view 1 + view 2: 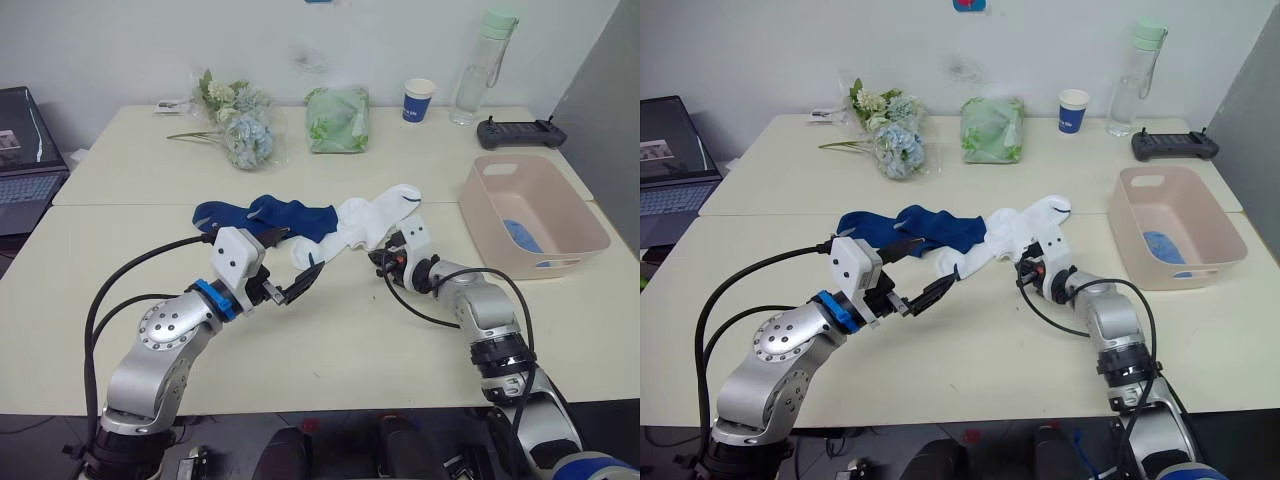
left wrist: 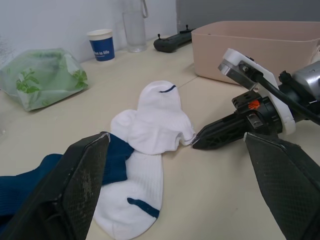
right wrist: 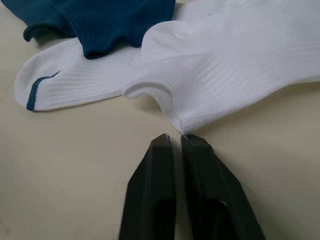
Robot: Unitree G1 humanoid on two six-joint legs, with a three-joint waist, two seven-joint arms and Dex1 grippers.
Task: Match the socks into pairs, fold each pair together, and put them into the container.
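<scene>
Right gripper point(image 3: 176, 139): the jaws are pressed together with nothing between them, the tips just touching the cuff corner of the upper white sock point(image 3: 235, 65) on the table point(image 1: 330, 350).
Left gripper point(image 1: 290, 268): the jaws are held wide apart, empty, well above the table beside the sock pile.
White socks: 2 are seen, overlapped; the lower white sock point(image 2: 131, 197) lies partly under the upper one, and its side is partly covered by a navy sock point(image 1: 290, 215).
Navy socks: 2 are laid in a line to the robot's left of the white ones, the second navy sock point(image 1: 222, 212) at the far end.
Container point(image 1: 580, 225): it stands well apart on the robot's right, with something light blue point(image 1: 522, 235) lying inside, taken to be folded socks.
Risk, missed pinch: with the right jaws closed outside the fabric, the cuff is likely to be pushed away, not gripped.
Risk, wrong pairing: if the left gripper is lowered where navy overlaps white, a navy sock may be dragged along.
Risk, bunching: a pull on 1 corner alone may crumple the white pair, and a clean fold would be spoiled.
Risk, collision: the 2 grippers are close together, so contact is possible if both are closed in on the same cuff.
</scene>
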